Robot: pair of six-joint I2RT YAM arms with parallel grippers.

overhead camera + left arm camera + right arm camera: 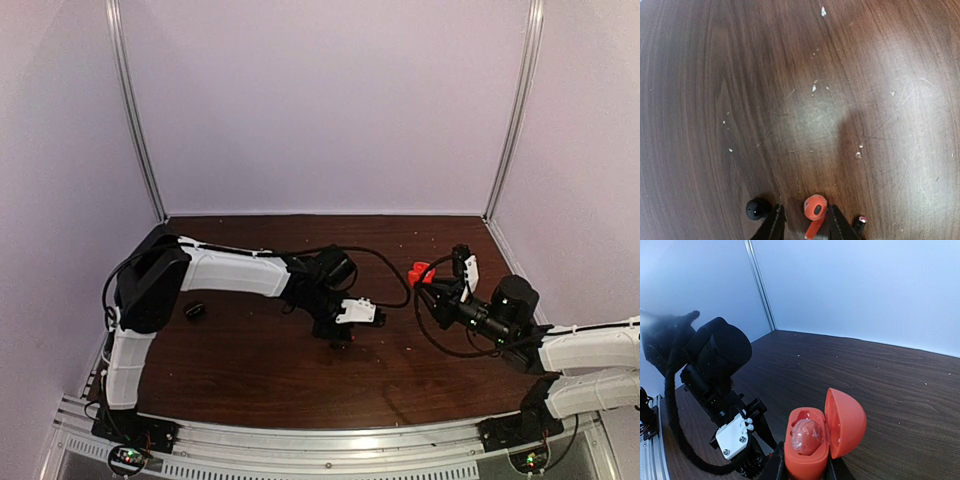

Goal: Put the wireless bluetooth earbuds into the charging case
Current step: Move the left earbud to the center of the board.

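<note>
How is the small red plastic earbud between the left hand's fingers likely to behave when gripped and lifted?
The small red plastic earbud probably weighs very little, being tiny beside the fingers. Its rounded, smooth head may slip or swivel in a pinch. Its thin stem likely stops it rolling far on the wooden table.

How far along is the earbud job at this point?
Done: the red charging case is open, one rounded reddish piece seemingly seated inside. In hand: right gripper holds the case; left gripper straddles a red earbud on the table. Left: lift and insert it; a black earbud lies beside.
</note>
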